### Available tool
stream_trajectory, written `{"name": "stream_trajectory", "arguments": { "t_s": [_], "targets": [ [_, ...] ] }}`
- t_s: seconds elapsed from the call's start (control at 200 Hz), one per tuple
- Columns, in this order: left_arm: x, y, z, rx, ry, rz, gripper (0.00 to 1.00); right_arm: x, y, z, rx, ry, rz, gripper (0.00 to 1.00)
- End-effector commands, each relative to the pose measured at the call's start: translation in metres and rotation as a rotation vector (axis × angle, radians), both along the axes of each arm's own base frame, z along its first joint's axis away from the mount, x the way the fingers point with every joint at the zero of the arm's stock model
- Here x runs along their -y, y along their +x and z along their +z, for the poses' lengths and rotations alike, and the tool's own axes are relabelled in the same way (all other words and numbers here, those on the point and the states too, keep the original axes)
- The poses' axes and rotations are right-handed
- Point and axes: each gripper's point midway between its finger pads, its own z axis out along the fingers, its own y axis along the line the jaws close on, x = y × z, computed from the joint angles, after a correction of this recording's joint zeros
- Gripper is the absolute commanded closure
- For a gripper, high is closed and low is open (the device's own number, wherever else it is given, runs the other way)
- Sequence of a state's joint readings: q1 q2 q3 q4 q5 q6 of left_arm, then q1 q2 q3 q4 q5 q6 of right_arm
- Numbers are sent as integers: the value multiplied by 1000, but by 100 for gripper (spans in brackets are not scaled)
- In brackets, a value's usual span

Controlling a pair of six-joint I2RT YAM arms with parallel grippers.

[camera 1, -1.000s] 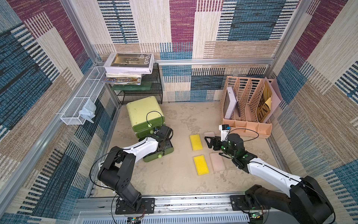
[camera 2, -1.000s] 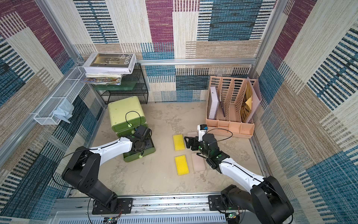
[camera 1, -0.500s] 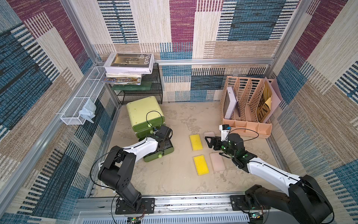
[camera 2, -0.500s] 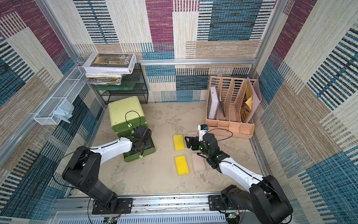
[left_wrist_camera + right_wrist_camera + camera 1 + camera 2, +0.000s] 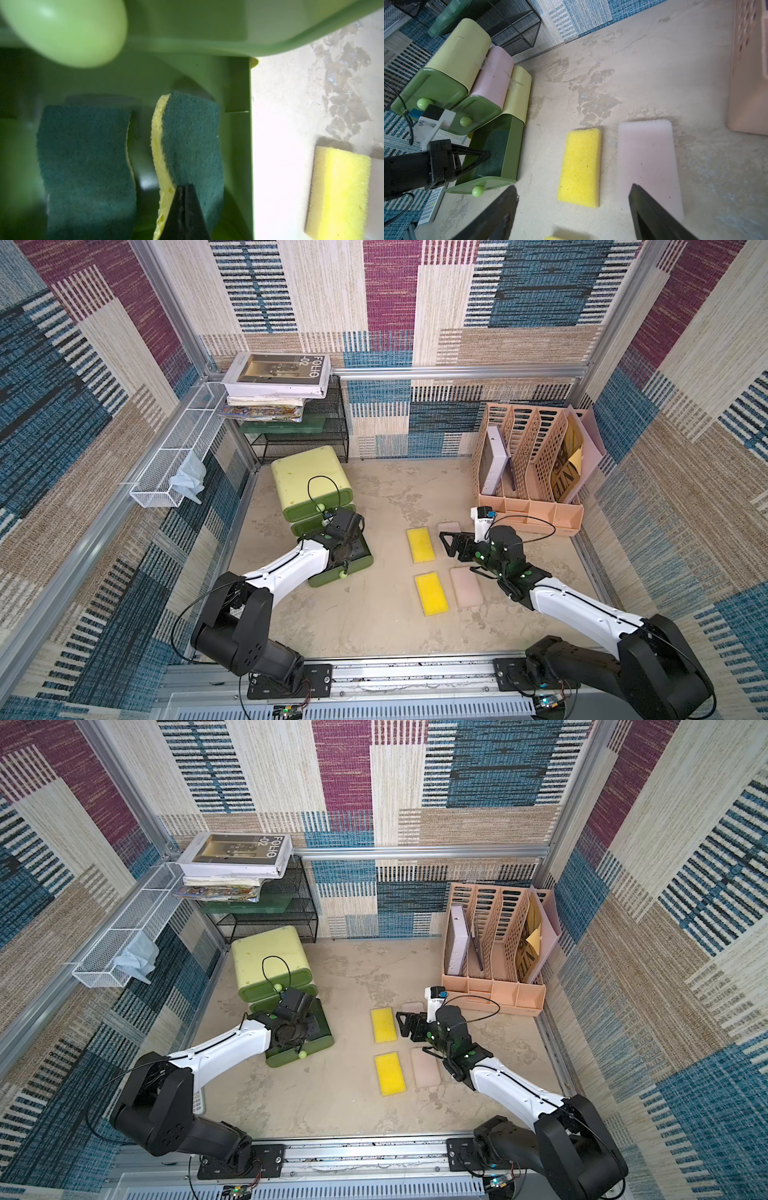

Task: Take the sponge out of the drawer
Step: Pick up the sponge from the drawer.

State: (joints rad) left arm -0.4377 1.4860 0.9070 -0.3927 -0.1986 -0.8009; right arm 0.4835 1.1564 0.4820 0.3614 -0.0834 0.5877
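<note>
With the left gripper (image 5: 184, 200) pinched shut on the sponge (image 5: 191, 141), my judgement is that the step in hand is the lift out of the drawer (image 5: 239, 155). The sponge is inside the pulled-out bottom drawer, standing on edge with its dark green scouring face toward the drawer's side wall and its yellow foam edge toward a second sponge (image 5: 83, 162) that lies beside it, apart from it.

I would raise it straight up before swinging anywhere. The closed drawers of the drawer unit (image 5: 309, 477) overhang the back of the open one, and a blurred knob (image 5: 62, 31) sits close to the wrist camera. The bite looks to be near one end, so the foam may droop or twist; a slow lift should show that early.

Further right, two yellow sponges (image 5: 420, 545) and a pink pad (image 5: 467, 591) lie on the table, and the right gripper (image 5: 573, 186) hovers over them with its jaws spread wide, holding nothing.

In both top views the left wrist covers the drawer's inside, so only the wrist camera shows the grasp. There the fingers read as one dark wedge, so I cannot tell how deep they sit. The near ends of both drawer sponges are cut off. A smaller pink pad (image 5: 449, 526) is partly hidden behind the right gripper.
</note>
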Motion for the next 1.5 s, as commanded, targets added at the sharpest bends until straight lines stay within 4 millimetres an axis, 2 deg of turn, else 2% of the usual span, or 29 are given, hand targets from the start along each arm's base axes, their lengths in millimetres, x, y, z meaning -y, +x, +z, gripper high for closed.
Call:
{"name": "stream_trajectory", "arguments": {
  "t_s": [0.0,0.461,0.741,0.946,1.212,1.492],
  "targets": [
    [-4,-5,5,-2,-1,17,100,-1,1,3,14,10,1,13],
    [-4,-15,47,82,-72,16,100,0,1,1,9,12,-2,13],
    [4,-21,78,140,-160,-7,100,1,2,2,12,15,-6,13],
    [17,-21,95,167,-224,-41,100,3,2,2,12,15,-13,13],
    [51,-15,97,163,-256,-108,100,6,2,2,14,15,-24,12],
    [90,-7,80,124,-259,-172,100,8,2,2,13,17,-29,12]
  ]
}}
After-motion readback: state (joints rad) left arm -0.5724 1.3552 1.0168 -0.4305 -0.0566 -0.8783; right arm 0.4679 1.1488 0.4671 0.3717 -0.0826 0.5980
